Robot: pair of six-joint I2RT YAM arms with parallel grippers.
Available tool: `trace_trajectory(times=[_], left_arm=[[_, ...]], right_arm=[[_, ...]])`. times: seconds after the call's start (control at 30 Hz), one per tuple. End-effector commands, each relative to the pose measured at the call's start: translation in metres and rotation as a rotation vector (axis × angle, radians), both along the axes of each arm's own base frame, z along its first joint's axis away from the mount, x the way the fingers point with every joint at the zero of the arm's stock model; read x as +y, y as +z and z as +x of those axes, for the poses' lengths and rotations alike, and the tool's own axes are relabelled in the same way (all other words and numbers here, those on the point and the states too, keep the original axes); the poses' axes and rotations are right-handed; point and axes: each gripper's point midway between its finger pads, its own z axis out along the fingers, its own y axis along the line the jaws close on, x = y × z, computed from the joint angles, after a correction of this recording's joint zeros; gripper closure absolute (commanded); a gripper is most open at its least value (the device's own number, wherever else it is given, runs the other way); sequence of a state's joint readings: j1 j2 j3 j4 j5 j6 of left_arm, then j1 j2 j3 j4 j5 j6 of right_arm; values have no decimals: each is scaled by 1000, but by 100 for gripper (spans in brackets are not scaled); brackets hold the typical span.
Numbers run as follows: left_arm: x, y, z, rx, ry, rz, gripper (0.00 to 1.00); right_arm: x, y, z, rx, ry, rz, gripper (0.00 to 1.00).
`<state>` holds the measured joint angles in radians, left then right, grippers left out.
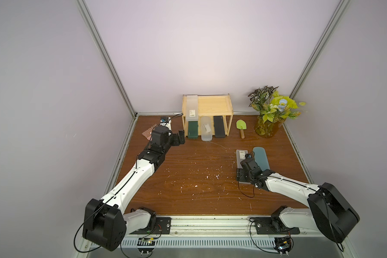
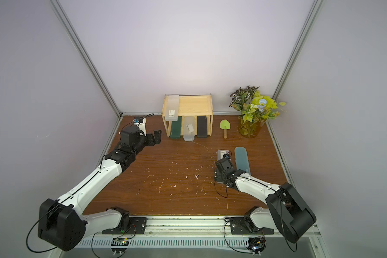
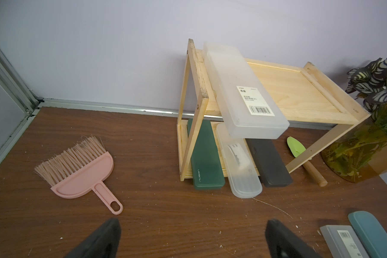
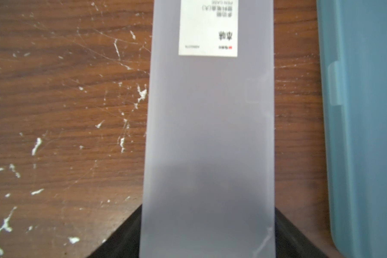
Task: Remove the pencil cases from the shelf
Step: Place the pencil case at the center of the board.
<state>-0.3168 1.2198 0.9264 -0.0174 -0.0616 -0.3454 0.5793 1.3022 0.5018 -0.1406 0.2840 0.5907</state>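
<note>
Tabletop (image 1: 188, 196) of scratched, white-flecked wood; shelf (image 1: 212, 105) stands by lilac back wall (image 1: 199, 55).

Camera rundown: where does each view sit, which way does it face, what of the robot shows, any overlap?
Top views: high over the front edge, looking down and back across the table to the shelf; left arm and right arm whole.
Left wrist: on its arm, facing the shelf; left gripper shows, open.
Right wrist: on its arm, straight down at the grey case on the table; right gripper flanks it.
Shared: that case and the teal case appear in every view.
</note>
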Motion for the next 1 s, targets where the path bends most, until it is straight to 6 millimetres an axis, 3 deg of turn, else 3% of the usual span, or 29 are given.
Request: trace_trajectory(times=[0.0, 0.13, 0.3, 0.43, 0.67, 0.73, 0.83, 0.97], left_arm=[[-4, -1, 3, -9, -6, -6, 0], [-4, -3, 4, -5, -4, -5, 0], [-5, 0, 5, -7, -7, -5, 0], [-7, 4, 7, -11, -10, -9, 0], [-10, 25, 10, -38, -20, -21, 0], [-11, 30, 10, -42, -20, -18, 0], [-14, 39, 10, -55, -24, -19, 0], [-15, 40, 6, -52, -27, -16, 0]], right_arm=[[-9, -17, -13, 79, -7, -29, 19], [-6, -15, -12, 78, 3, -25, 9], [-1, 3, -4, 63, 22, -20, 1], [5, 37, 7, 18, 40, -10, 1], [11, 124, 25, -136, 58, 34, 1], [12, 136, 25, -139, 74, 40, 1], [9, 131, 18, -102, 83, 23, 1], [1, 104, 1, -36, 76, 38, 7]])
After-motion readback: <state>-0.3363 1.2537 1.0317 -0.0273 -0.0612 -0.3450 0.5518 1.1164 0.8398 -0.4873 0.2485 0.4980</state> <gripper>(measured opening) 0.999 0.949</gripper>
